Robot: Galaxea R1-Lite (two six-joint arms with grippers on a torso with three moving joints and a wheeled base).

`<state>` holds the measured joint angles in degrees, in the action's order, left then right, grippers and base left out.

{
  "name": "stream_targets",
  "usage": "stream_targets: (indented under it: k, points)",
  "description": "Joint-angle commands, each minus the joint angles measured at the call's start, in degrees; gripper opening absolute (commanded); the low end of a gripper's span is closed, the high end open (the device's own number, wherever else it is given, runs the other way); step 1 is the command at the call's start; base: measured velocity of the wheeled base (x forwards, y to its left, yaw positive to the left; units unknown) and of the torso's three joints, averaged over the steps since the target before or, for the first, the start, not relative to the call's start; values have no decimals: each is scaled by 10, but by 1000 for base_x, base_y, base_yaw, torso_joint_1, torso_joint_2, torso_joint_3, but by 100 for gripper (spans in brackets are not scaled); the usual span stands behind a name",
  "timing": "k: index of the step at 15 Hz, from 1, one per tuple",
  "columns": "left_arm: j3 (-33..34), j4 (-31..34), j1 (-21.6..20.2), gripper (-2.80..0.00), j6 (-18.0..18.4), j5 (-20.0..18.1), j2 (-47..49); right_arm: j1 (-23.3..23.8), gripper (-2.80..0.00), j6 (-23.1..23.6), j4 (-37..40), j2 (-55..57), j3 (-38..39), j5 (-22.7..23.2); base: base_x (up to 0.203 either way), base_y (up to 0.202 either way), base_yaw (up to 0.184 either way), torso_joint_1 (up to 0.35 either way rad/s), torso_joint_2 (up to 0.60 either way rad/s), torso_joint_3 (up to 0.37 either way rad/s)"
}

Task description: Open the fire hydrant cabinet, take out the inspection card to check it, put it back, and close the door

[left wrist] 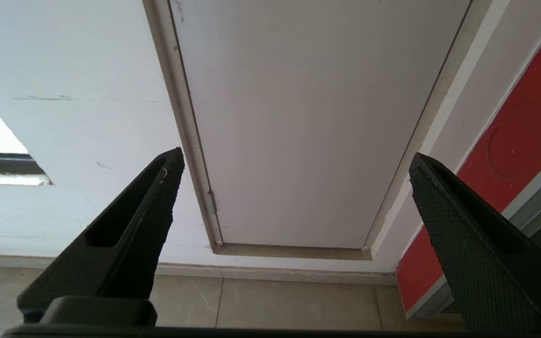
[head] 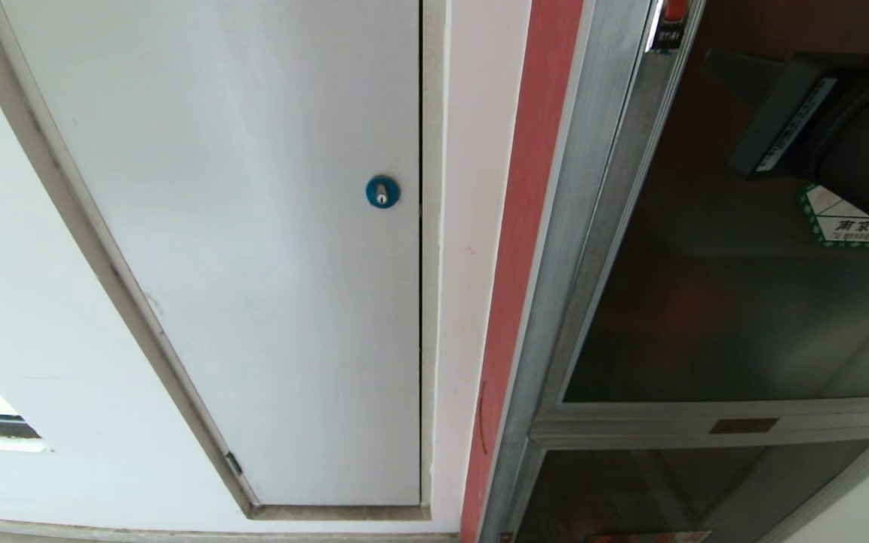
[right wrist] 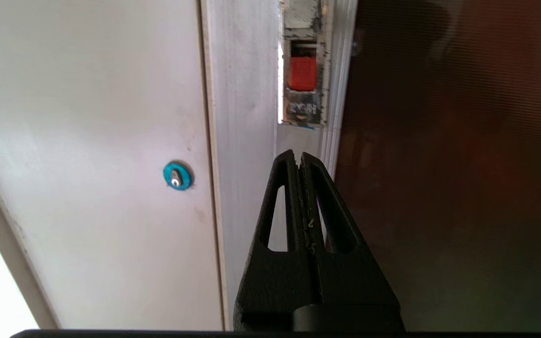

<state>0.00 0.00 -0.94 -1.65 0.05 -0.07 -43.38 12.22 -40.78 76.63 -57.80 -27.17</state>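
The fire hydrant cabinet (head: 593,226) stands at the right, with a silver frame. Its door (head: 706,317) is dark tinted glass, lies flush in the frame and bears a green-edged sticker (head: 849,222). A small red latch (right wrist: 302,73) sits in the door's frame edge. My right gripper (right wrist: 298,155) is shut on nothing, its tips just short of the latch and close to the door's (right wrist: 453,164) edge. My right arm (head: 834,128) shows at the top right of the head view. My left gripper (left wrist: 296,162) hangs open and holds nothing, low in front of the wall. The inspection card is out of view.
A plain white panel (head: 253,226) with a small blue round lock (head: 382,191) fills the wall left of the cabinet. A red strip (head: 525,226) runs between them. Below, a shorter dark glass panel (head: 668,490) sits under the door. Beige floor tiles (left wrist: 275,305) lie under the left gripper.
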Motion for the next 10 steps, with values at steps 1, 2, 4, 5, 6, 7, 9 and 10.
stream_targets:
  k: [1, 2, 4, 5, 6, 7, 9, 10]
  points:
    - [0, 0, 0, 0, 0, 0, 1, -14, -280, 6, -28, 22, -2, -15, 0, 0, 0, 0, 0, 0]
    - [0, 0, 0, 0, 0, 0, 1, -18, -280, 14, -66, 36, -3, -33, 0, 0, 0, 0, 0, 0]
    - [0, 0, 0, 0, 0, 0, 1, -19, -280, 19, -84, 38, -2, -46, 0, 0, 0, 0, 0, 0]
    - [0, 0, 0, 0, 0, 0, 1, -19, -280, 21, -85, 36, -4, -46, 0, 0, 0, 0, 0, 0]
    - [0, 0, 0, 0, 0, 0, 1, -19, -280, 25, -85, 35, -7, -46, 0, 0, 0, 0, 0, 0]
    - [0, 0, 0, 0, 0, 0, 1, -19, -280, 26, -84, 34, -8, -46, 0, 0, 0, 0, 0, 0]
    - [0, 0, 0, 0, 0, 0, 1, -19, -280, 32, -87, 36, -6, -46, 0, 0, 0, 0, 0, 0]
    - [0, 0, 0, 0, 0, 0, 1, -19, 0, 34, -99, 41, -12, -45, 0, 0, 0, 0, 0, 0]
